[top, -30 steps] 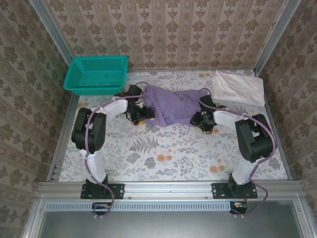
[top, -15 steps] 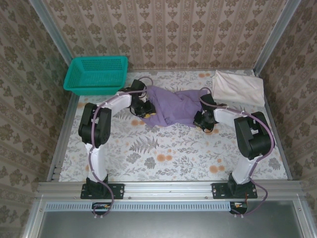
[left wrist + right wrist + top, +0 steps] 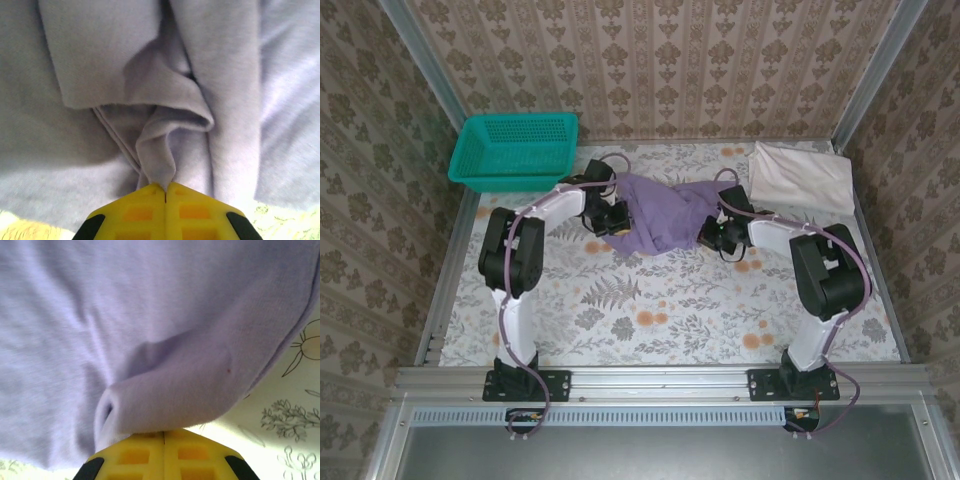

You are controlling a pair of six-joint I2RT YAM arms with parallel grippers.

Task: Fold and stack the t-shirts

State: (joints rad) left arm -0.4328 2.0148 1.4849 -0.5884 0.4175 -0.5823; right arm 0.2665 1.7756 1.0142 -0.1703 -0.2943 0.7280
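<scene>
A crumpled lavender-purple cloth t-shirt (image 3: 665, 212) lies with its long axis left-to-right across the floral counter (image 3: 650, 300), the left tool (image 3: 613, 222) pinching a fold at its left end, the right tool (image 3: 712, 235) pinching its right end, and a folded off-white t-shirt (image 3: 800, 175) beyond that end.

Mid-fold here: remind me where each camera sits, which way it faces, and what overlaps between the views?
Top external: above and behind the bases, looking down on the table, teal basket and off-white t-shirt; left arm and right arm show.
Left wrist: on that wrist, facing past the left gripper, shut on a lavender t-shirt fold.
Right wrist: same, facing past the right gripper, shut on that t-shirt's edge.
Shared: all three see the lavender t-shirt.
</scene>
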